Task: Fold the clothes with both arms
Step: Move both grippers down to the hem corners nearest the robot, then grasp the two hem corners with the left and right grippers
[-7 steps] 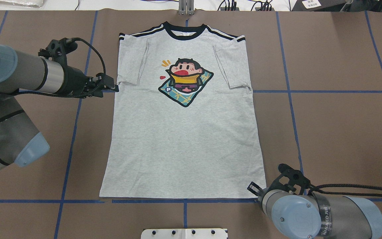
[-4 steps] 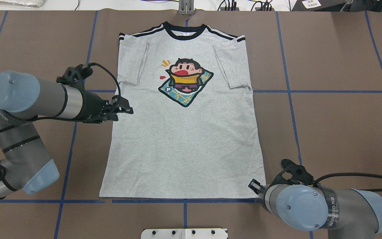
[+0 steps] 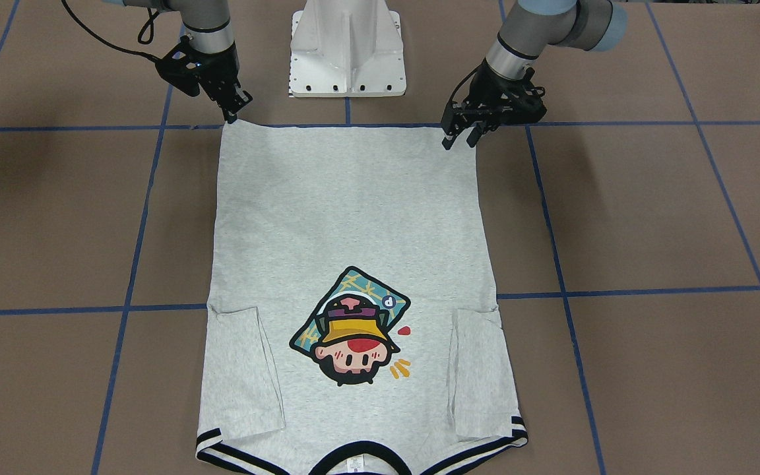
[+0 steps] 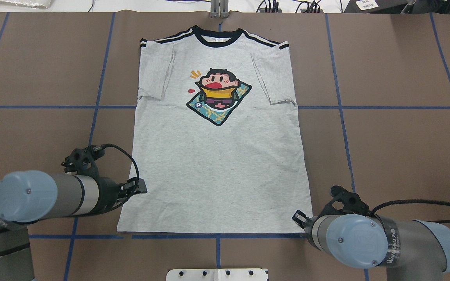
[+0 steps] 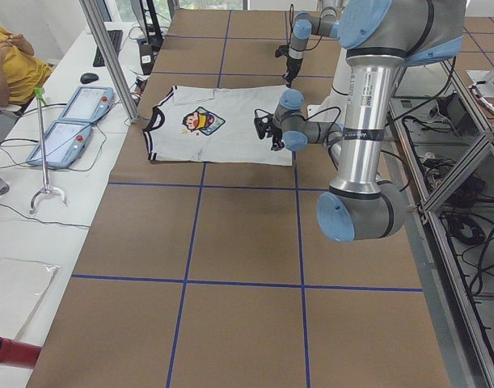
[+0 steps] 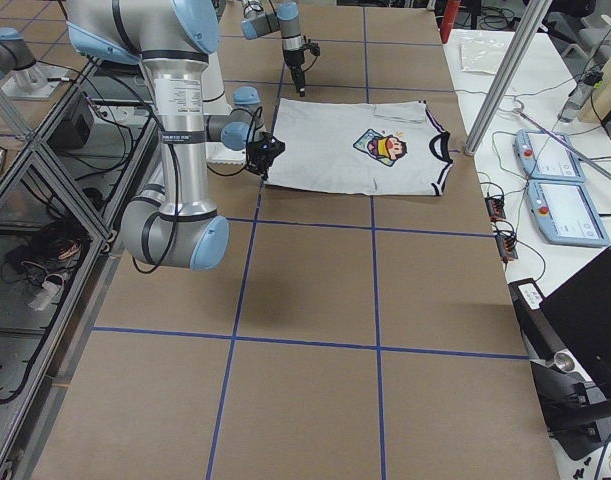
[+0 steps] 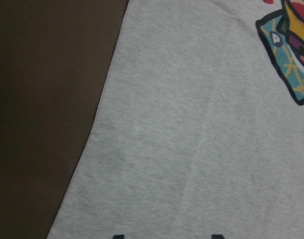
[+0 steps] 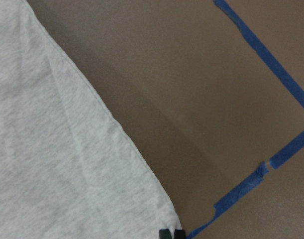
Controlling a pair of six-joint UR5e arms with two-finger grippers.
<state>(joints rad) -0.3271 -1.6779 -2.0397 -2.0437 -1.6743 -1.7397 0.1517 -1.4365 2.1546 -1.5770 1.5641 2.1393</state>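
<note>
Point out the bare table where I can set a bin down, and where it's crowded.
Free: the wide brown table beyond each folded sleeve of the T-shirt, out to the table's ends, crossed only by blue tape. Crowded: the two hem corners nearest the robot, where the left gripper and right gripper sit.

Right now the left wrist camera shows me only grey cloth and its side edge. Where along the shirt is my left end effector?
Observer: Front-facing view: the left end effector is open, at the hem of the T-shirt, just inside the corner on its side.
Operator: And the right one?
Observer: The right end effector sits at the other hem corner, shut or nearly so; whether it pinches cloth I cannot tell.
Operator: Sleeves?
Observer: Both sleeves lie folded inward on the body.
</note>
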